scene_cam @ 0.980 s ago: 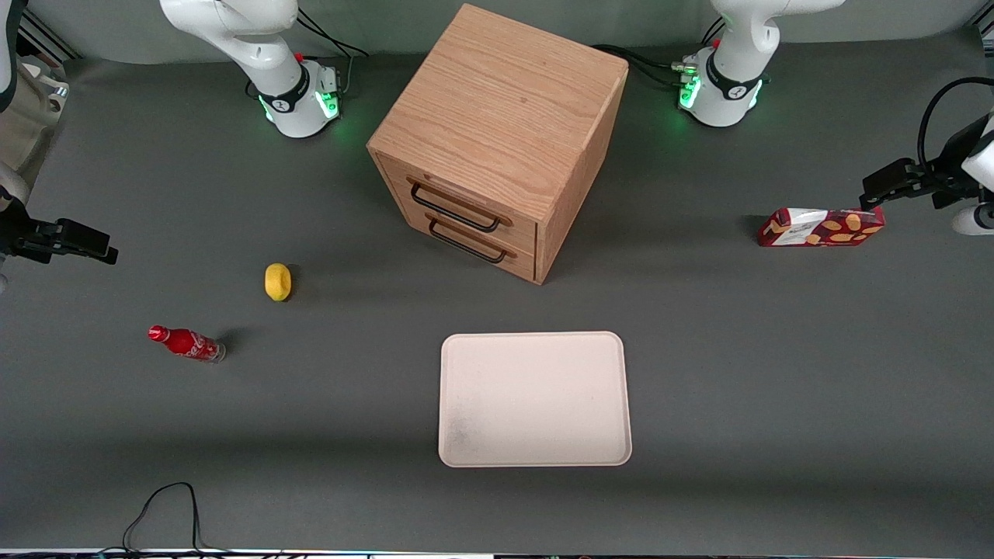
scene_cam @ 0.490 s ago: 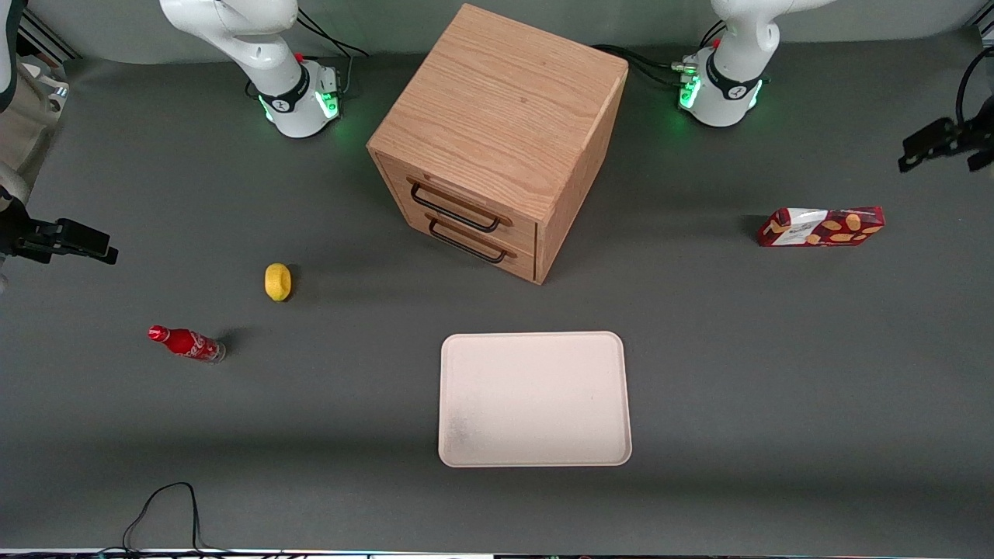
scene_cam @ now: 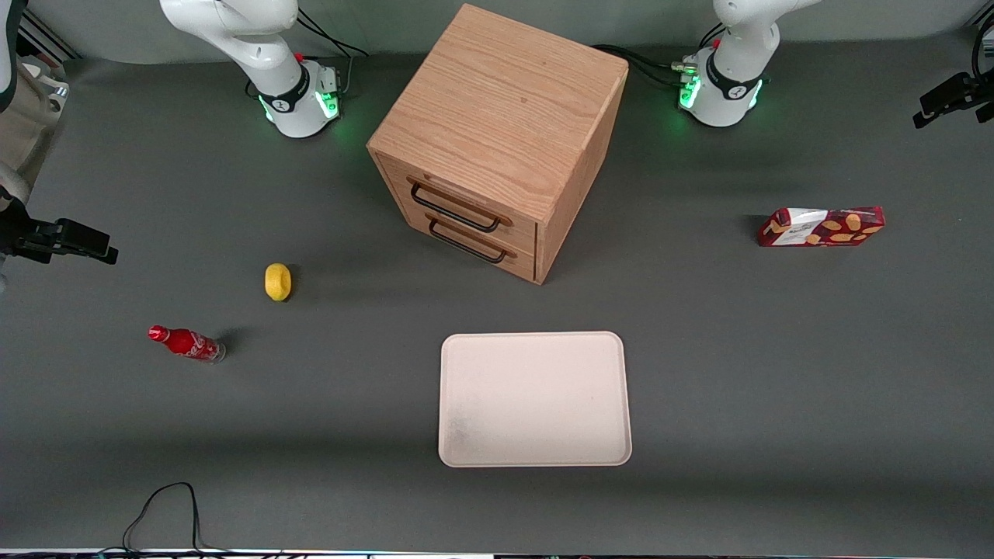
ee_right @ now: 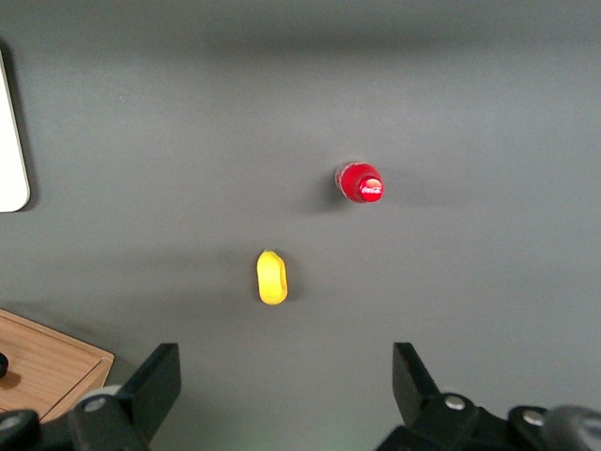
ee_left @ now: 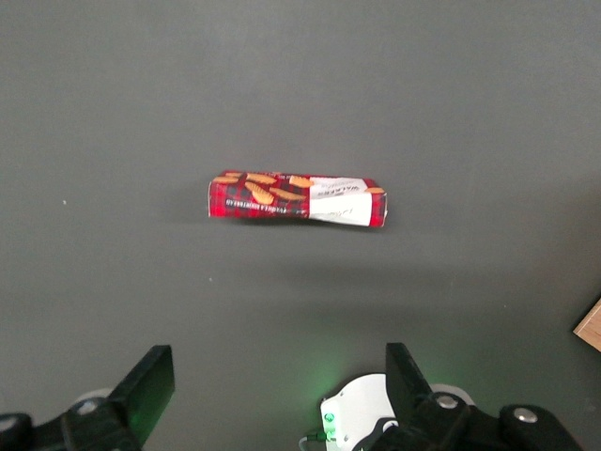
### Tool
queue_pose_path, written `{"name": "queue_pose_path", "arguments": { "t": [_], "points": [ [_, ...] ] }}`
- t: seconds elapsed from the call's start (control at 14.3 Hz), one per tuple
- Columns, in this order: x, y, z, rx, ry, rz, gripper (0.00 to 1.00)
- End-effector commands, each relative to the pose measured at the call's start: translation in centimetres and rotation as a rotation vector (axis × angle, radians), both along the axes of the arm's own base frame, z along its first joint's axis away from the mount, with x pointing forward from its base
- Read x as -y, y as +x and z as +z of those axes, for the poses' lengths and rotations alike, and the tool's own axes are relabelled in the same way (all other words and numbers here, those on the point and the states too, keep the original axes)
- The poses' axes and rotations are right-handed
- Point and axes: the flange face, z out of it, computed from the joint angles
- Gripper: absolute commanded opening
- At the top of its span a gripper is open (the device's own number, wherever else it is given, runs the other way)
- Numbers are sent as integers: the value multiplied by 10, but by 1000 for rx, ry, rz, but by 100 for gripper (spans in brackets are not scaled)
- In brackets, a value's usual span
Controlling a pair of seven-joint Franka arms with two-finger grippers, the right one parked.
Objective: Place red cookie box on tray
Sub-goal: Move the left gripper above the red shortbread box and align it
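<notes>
End effector [ee_left: 277, 395] hovering high above red cookie box [ee_left: 297, 199], fingers apart, empty. Approach step underway; next calling for descent, then carrying to tray [scene_cam: 534, 398].

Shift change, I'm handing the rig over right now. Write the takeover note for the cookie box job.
End effector: open, holding nothing, up in the air at the working arm's end of the table, farther from the front camera than the red cookie box.
Red cookie box: lying flat on the table at the working arm's end, untouched by the end effector.
Tray: on the table nearer the front camera than the wooden drawer cabinet, with nothing on it.
Done: nothing yet; no grasp made.
Left: come down on the box, grip it, carry it to the tray, set it down and release.
</notes>
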Motion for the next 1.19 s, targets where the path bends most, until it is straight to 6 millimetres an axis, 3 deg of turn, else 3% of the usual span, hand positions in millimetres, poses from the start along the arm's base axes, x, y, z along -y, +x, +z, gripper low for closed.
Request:
{"name": "queue_pose_path", "arguments": {
  "t": [0.0,0.7,0.91,1.12],
  "points": [
    [2,-15,-4,-2,21,98,100],
    [10,-12,-5,2,123,1105,100],
    [12,-14,-16,40,133,1332,100],
    [11,-18,-49,74,127,1404,100]
  ]
}}
